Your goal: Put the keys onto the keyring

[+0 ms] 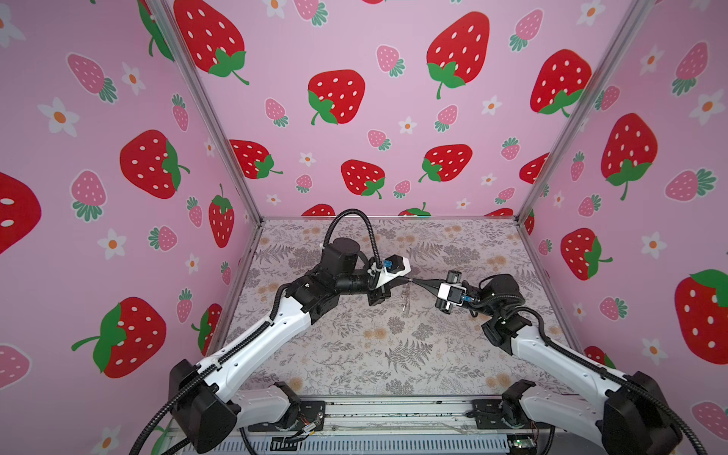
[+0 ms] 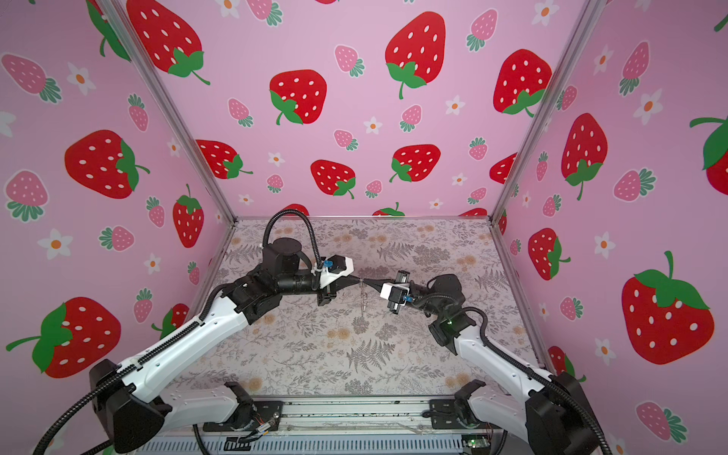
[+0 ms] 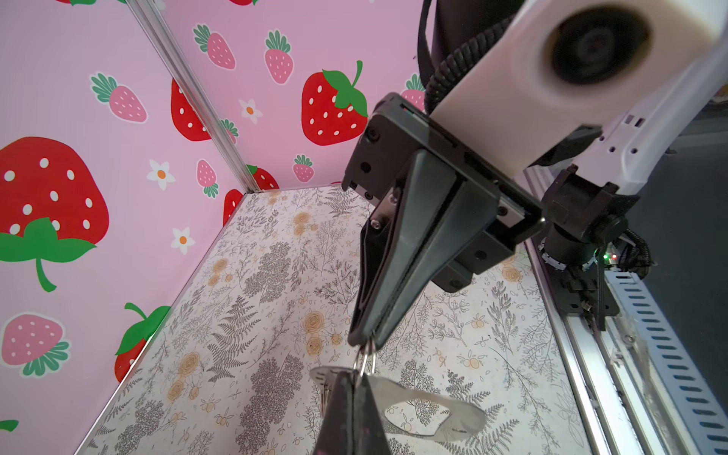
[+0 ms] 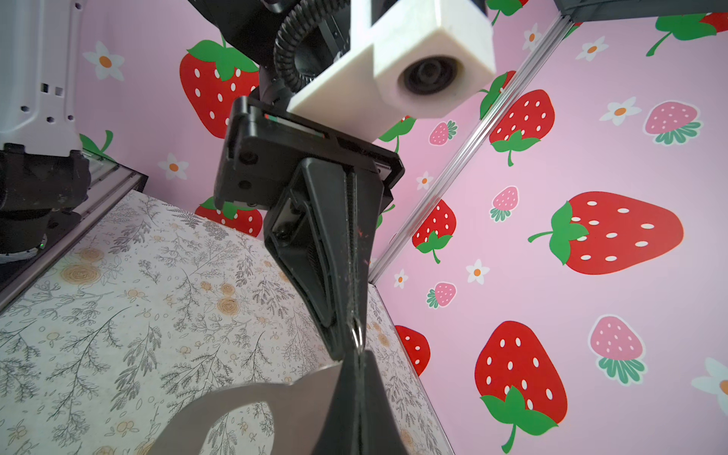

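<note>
What stands on and over one bench [image 1: 394,354], counted.
There are two robot arms, the left arm [image 1: 260,342] and the right arm [image 1: 551,354]. Each ends in one gripper, the left gripper [image 1: 405,279] and the right gripper [image 1: 416,281]. Each also carries one white camera, two cameras in all. One grey metal plate [image 3: 468,417] with one cutout hangs over the middle of the bench. Two thin wire loops [image 3: 367,360] sit side by side at its edge. Three strawberry-print walls [image 1: 394,118] line the left, far and right edges, with two metal posts [image 1: 205,114] at the far corners.
</note>
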